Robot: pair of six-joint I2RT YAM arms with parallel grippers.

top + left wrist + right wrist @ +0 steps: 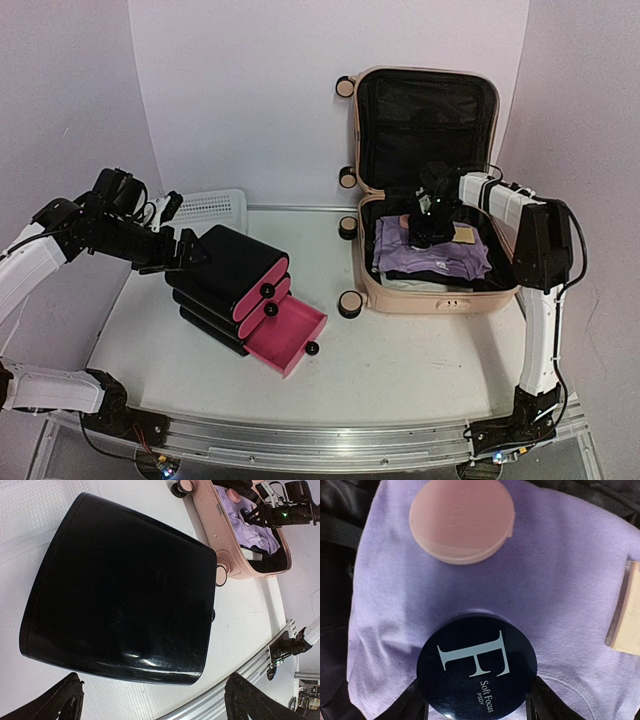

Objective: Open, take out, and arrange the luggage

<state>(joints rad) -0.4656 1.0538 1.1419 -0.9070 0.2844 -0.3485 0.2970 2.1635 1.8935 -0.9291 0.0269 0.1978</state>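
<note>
The beige-pink luggage [430, 295] lies open at the back right, its lid [425, 110] leaning on the wall; its shell also shows in the left wrist view [220, 525]. Folded purple clothing [560, 565] fills the lower half. On it lie a black round compact [477, 665] marked "F Soft Focus" and a pink round compact [461, 520]. My right gripper [477, 700] reaches down into the case [430, 232], its fingers pressed against both sides of the black compact. My left gripper [155, 700] stands open above the left edge of the black drawer box [125, 590], holding nothing.
The black drawer box [235, 270] with pink fronts sits left of centre, its bottom pink drawer [285, 335] pulled out toward the front. A white mesh basket [215, 208] stands behind it by the wall. A flat beige item [627, 615] lies on the clothing's right edge.
</note>
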